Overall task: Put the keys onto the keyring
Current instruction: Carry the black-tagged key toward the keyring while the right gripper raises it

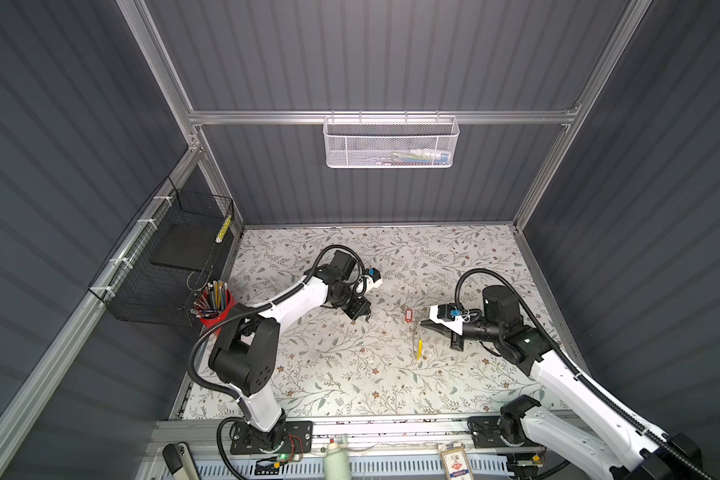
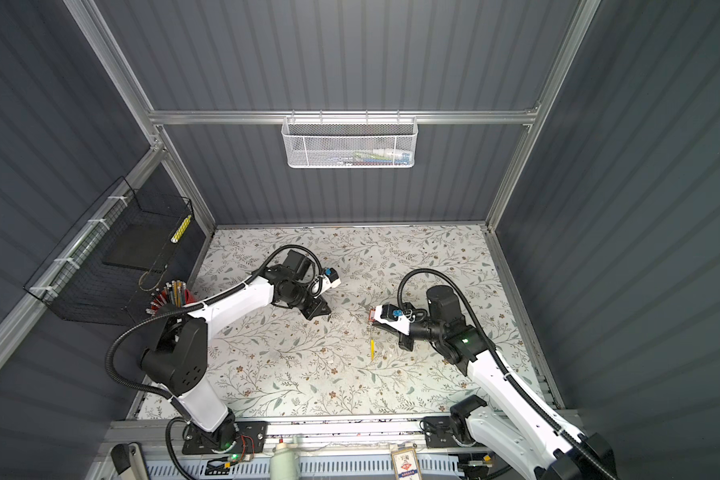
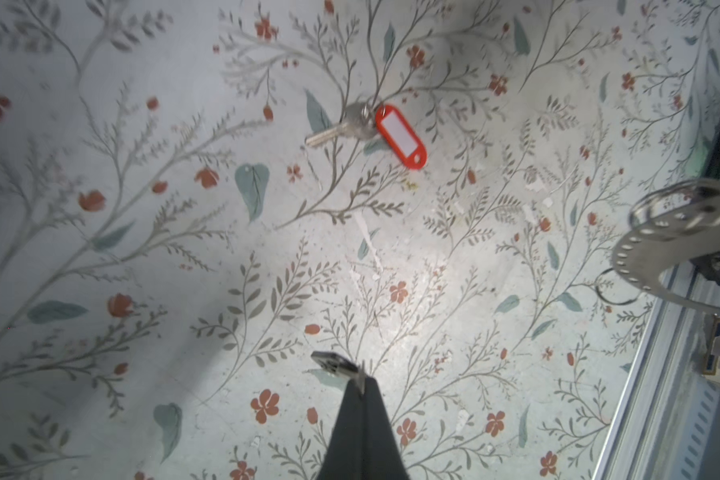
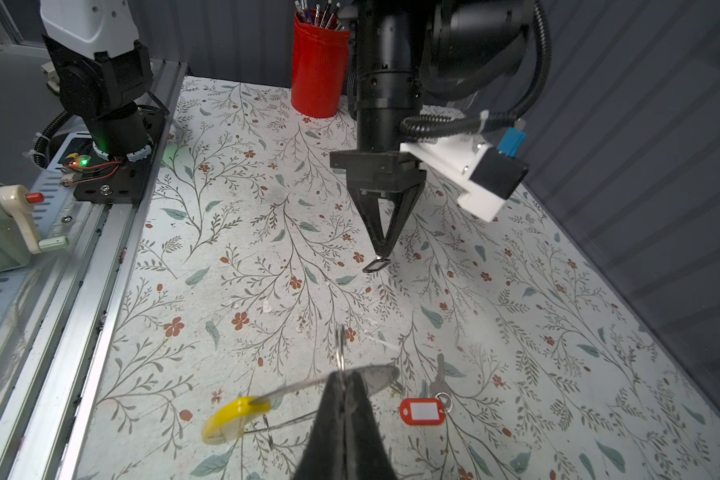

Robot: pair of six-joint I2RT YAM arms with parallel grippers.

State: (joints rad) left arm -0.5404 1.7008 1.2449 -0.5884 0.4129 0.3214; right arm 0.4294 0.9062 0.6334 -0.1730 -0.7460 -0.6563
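Right wrist view: right tool (image 4: 344,378) clamped on keyring (image 4: 233,417), left tool (image 4: 382,251) clamped on black-rim tag (image 4: 377,264).
Both tools' fingers are pressed together on what they hold. Keyring is pinched at its thin hoop, w/ yellow part lowest, near bench (image 4: 267,257); can't tell if touching. Red-tag key (image 4: 422,411) lies flat on bench just beside right tool, untouched; in both top views it's btwn the tools. Left tool is well apart from keyring. Black-rim tag's key can't be made out.
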